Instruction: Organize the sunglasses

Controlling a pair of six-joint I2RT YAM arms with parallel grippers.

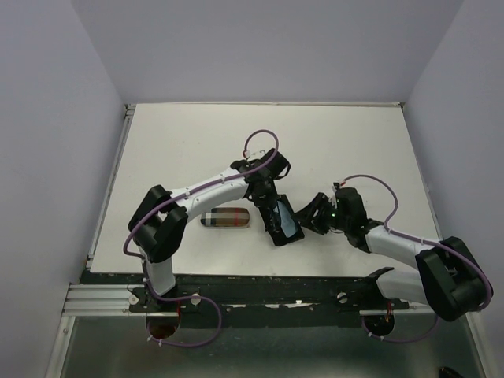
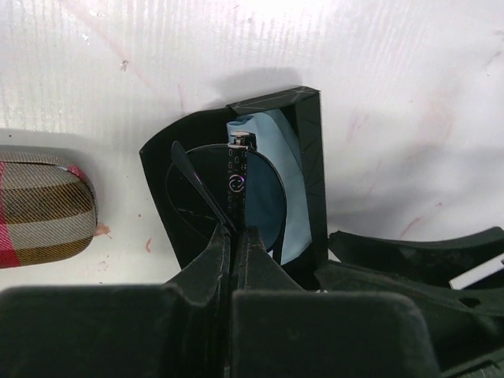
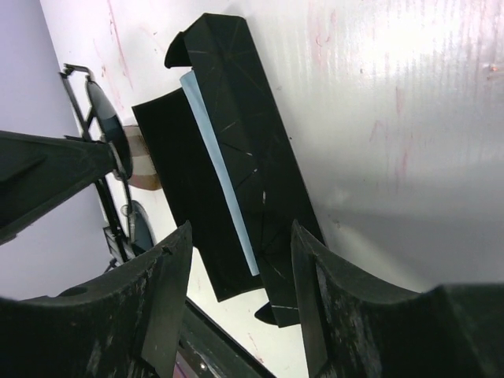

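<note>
The black-framed sunglasses [image 2: 264,197] hang a little nearer the near edge than the middle of the table [image 1: 181,150], just above the open black case [image 2: 311,157]. The left gripper [image 2: 236,236] has them pinched, its fingers closed tight on the frame where the lens meets the temple, and one round dark lens faces the wrist camera. A pale blue cloth [image 2: 291,213] lines the case under them. The right gripper [image 3: 241,232] stands with its fingers spread wide, the end of the case between them; I can't see whether they touch it. The plaid case [image 2: 43,205] lies shut just beside the black one, towards the left edge
</note>
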